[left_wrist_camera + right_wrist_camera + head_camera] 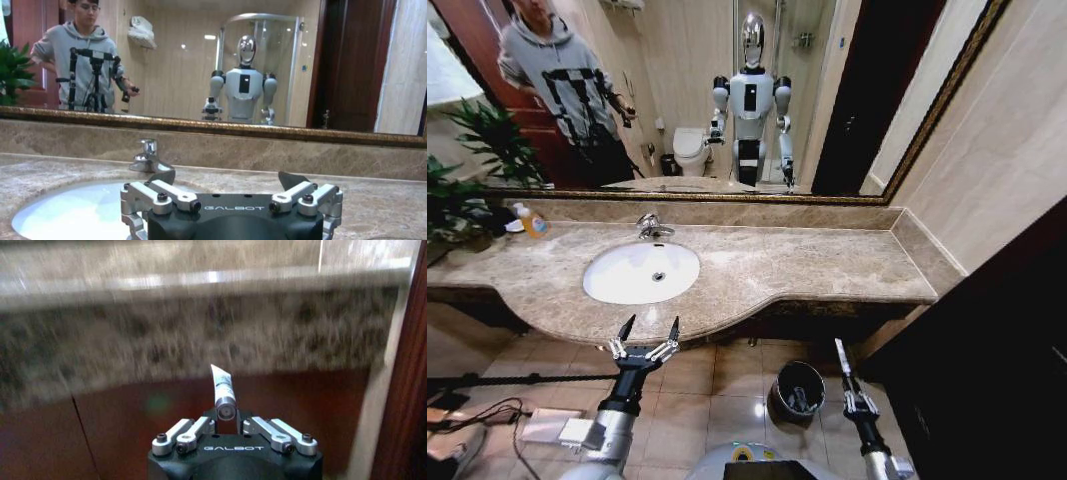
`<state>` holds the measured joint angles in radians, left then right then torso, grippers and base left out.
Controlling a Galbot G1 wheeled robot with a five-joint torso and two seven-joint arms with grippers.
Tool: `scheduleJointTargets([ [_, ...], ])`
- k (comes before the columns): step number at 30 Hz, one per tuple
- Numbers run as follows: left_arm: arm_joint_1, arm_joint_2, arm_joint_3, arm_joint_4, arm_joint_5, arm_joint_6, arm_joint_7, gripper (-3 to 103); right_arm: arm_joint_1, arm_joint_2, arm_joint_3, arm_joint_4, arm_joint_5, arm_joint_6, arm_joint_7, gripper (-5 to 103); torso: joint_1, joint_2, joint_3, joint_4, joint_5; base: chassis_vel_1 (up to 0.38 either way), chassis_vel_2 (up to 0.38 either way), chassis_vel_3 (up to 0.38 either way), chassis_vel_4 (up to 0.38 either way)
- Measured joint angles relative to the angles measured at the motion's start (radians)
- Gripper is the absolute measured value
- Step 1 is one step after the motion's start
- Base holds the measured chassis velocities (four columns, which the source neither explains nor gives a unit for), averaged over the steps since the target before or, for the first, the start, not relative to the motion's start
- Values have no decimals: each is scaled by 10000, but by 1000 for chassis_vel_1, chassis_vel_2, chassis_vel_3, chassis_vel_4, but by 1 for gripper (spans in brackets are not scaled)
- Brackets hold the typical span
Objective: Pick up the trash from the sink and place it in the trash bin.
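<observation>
white sink (622,275) in the middle left of the head view, set in a brown counter (827,265), with a shiny tap (651,227) at its back edge and a dark drain (658,276) in the bowl. no bits seen lying in the bowl from here. yellow soap bottle (532,222) far left on the counter, well apart from the sink. green plant (467,170) at the left edge. big mirror (827,100) above, across the top of the frame. left gripper (646,337) low in the middle left, just in front of the counter edge and below the sink, fingers spread wide with nothing between them. same gripper (227,186) at the bottom of the left wrist view, fingers apart, the sink (60,212) at lower left and the tap (148,157) just behind it. right gripper (848,385) at the lower right of the head view, down over the floor, pinched tight on a thin white tube (841,357) that sticks up from it. black bin (796,390) on the tiled floor (697,400) just left of that gripper, with some small bits (799,400) inside. in the right wrist view, gripper (227,426) at the bottom middle, fingers closed on the tube (222,387), which points up toward the blurry counter edge (167,335).
</observation>
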<state>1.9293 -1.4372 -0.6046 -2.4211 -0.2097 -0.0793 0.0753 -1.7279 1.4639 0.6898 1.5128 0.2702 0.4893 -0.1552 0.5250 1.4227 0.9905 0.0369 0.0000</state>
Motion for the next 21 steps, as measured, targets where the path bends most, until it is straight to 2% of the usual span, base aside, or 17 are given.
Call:
scheduleJointTargets([
  [1,0,0,0,0,0,0,0,100,0,0,0,0,0,0,0,17,0,0,0,0,0,0,0,0,0],
  [4,0,0,0,0,0,0,0,100,369,57,-197,-763,-491,-734,537,17,0,0,1,-1,0,0,0,0,0],
  [9,0,0,0,0,0,0,1,100,736,92,-275,-1530,-952,-801,509,17,1,0,0,-1,0,0,0,0,0],
  [13,0,0,0,0,0,0,0,100,1281,135,-332,-2628,-1670,-1019,315,17,1,0,0,0,1,0,0,0,0],
  [19,0,0,0,0,0,0,0,100,1907,163,-466,-3785,-2207,-1619,47,17,1,0,0,-1,0,0,0,0,0],
  [21,0,1,0,0,0,0,0,100,2160,236,-516,-4155,-2286,-2048,48,17,1,0,1,0,0,0,0,0,0],
])
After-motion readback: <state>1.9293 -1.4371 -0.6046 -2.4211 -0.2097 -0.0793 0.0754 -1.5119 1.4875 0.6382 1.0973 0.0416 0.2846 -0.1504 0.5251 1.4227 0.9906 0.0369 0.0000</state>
